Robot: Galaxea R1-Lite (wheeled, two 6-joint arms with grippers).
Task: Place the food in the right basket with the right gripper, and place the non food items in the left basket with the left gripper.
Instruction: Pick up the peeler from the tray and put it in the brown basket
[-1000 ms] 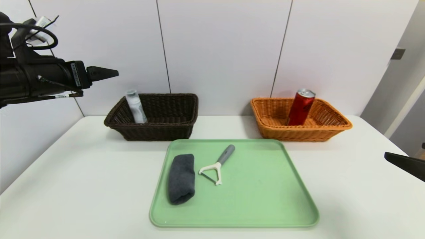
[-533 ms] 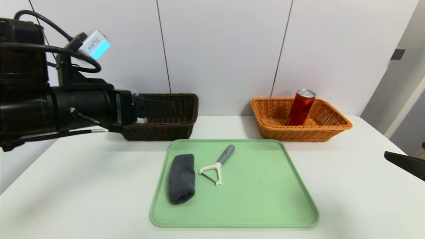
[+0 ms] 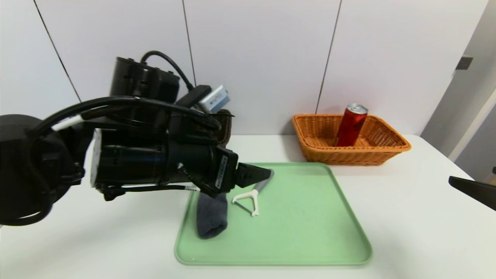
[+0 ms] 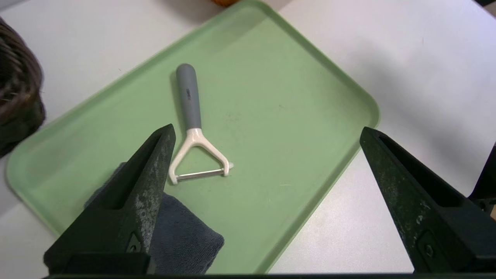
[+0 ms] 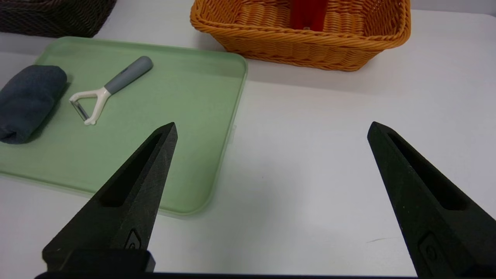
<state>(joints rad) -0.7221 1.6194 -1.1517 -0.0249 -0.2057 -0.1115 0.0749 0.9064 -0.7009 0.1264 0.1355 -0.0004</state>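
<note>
Peeler (image 3: 254, 197) and cloth (image 3: 211, 217) lay on tray (image 3: 302, 224), cloth left; can (image 3: 350, 126) stood in right basket (image 3: 352, 157).

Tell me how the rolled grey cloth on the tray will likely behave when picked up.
The rolled cloth looks soft and towel-like, so it will probably squash between the fingers rather than slip. Its loosely folded end suggests that it may droop or partly unroll once lifted. With flattened sides on the tray, it seems unlikely to roll far.

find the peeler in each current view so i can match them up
Head view: the peeler lies on the green tray, partly behind the left pincer.
Left wrist view: near the middle, slightly left.
Right wrist view: upper left.
Shared landmark: the green tray.
</note>
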